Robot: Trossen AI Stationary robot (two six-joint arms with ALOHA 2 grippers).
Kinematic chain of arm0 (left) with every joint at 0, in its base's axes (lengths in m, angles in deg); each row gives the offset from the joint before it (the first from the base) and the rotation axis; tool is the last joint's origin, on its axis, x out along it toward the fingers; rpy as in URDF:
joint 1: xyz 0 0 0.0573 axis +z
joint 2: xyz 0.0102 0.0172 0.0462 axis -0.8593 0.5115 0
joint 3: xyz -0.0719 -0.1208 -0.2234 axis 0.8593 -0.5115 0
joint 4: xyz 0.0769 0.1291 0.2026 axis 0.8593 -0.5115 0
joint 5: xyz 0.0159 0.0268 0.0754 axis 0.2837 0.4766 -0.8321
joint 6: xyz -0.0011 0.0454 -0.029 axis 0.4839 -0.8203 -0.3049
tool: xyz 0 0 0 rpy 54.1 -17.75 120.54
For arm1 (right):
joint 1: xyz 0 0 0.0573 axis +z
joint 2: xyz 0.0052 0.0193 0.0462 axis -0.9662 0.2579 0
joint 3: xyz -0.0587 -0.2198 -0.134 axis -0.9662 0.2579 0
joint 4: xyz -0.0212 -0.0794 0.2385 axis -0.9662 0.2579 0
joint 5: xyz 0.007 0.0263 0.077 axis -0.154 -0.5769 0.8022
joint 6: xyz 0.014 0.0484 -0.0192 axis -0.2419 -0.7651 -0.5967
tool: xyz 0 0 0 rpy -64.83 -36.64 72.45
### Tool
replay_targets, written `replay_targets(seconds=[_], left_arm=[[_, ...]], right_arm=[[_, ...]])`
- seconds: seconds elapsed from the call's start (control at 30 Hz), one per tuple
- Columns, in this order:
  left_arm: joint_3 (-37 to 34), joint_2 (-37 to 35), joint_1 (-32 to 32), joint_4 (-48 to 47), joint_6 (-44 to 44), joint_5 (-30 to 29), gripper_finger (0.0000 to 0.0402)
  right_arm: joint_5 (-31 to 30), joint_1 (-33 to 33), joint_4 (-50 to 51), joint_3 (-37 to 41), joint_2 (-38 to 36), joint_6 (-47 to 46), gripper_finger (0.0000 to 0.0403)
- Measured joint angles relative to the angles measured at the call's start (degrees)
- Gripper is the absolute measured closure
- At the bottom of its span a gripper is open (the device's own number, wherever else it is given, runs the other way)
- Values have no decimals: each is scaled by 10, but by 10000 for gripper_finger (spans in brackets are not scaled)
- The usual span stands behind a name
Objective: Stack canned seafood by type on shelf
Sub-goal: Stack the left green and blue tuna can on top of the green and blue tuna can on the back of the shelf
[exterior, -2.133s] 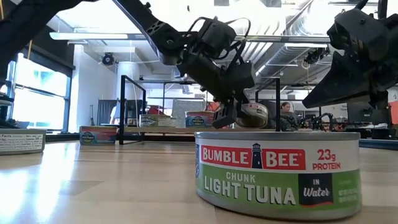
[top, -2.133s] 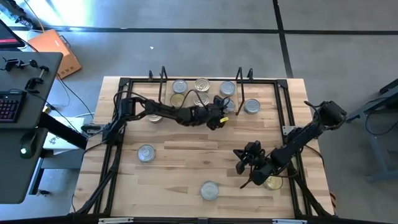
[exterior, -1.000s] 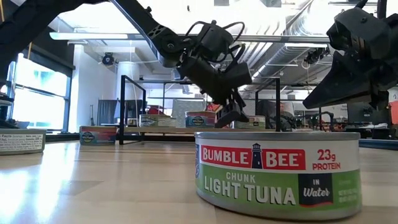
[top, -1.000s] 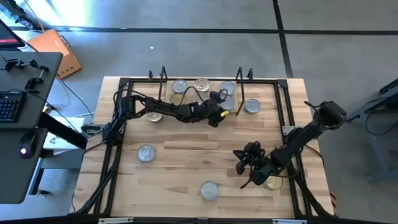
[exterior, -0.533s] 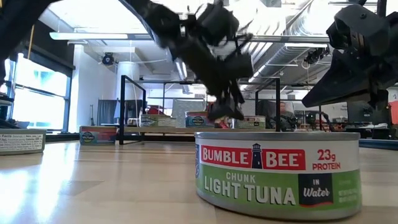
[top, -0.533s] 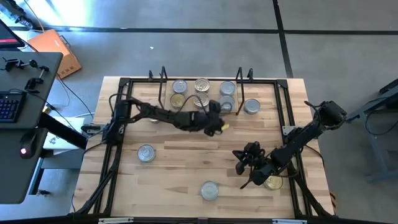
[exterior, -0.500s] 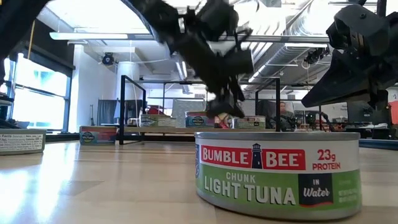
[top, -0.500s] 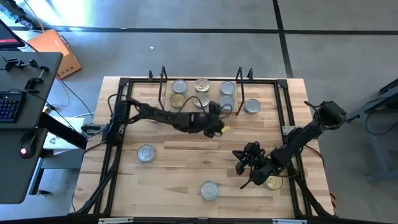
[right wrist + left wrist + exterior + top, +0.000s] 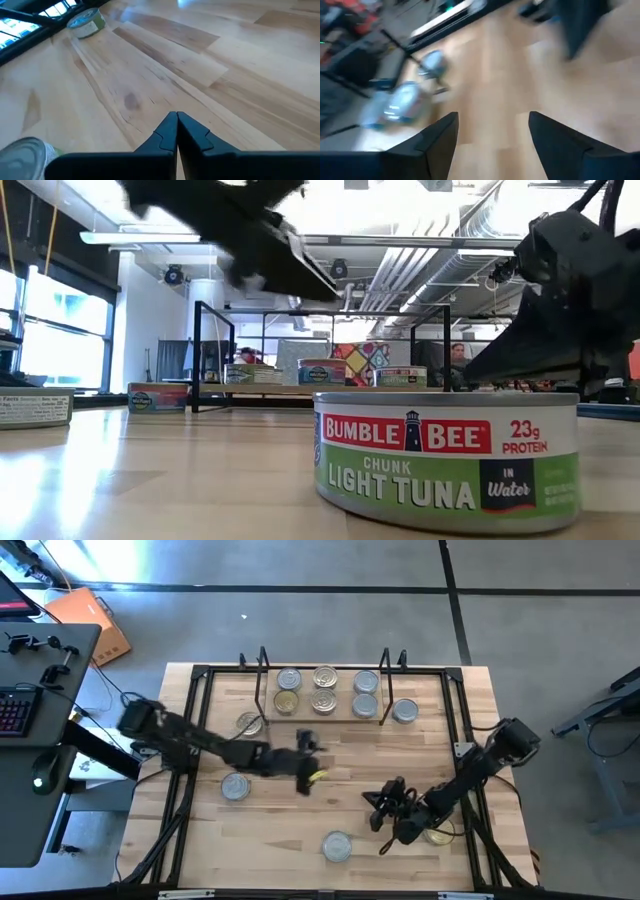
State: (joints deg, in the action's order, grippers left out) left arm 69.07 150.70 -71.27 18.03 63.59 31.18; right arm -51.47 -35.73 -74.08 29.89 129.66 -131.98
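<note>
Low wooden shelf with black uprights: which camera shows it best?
High view: the low wooden shelf with black uprights shows whole, six round metal tins on it. Low view sees it edge-on, far off. Wrist views don't clearly show it.

A low light-wood shelf board [image 9: 324, 716] framed by thin black metal uprights is sitting at the table's twelve o'clock edge. Six squat round metal tins are resting on it in two rows of three: silver-topped ones [image 9: 289, 678] lining the far row, a single gold-toned one [image 9: 287, 701] showing in the near row. Another silver tin [image 9: 404, 712] is lying just off the shelf's three o'clock end, and one [image 9: 249, 723] off its nine o'clock end. Single tins are sitting upright at nine o'clock [image 9: 235, 786], six o'clock [image 9: 337, 846] and, partly hidden, five o'clock [image 9: 437, 834]. The six o'clock tin is showing a green tuna label [image 9: 446, 463].
</note>
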Motion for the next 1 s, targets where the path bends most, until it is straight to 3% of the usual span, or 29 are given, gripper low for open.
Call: replay_targets(seconds=[0.27, 0.4, 0.5, 0.63, 0.83, 1.0], left_arm=[[-176, -137, -105, 128, 157, 22, 181], [-222, -192, -167, 142, 214, -24, 187], [-229, -231, -224, 56, 266, -99, 193], [-217, -282, -300, -128, 387, -169, 200], [-203, -325, -396, -424, 684, -169, 213], [-202, -321, -453, -574, 886, -118, 227]], right_arm=[[1, -32, -144, -2, 35, 108, 402], [5, -49, -170, -23, 40, 182, 402], [20, -62, -171, -46, 40, 232, 402], [43, -79, -169, -74, 40, 291, 402], [69, -100, -169, -98, 40, 345, 402], [75, -113, -168, -101, 40, 346, 402]])
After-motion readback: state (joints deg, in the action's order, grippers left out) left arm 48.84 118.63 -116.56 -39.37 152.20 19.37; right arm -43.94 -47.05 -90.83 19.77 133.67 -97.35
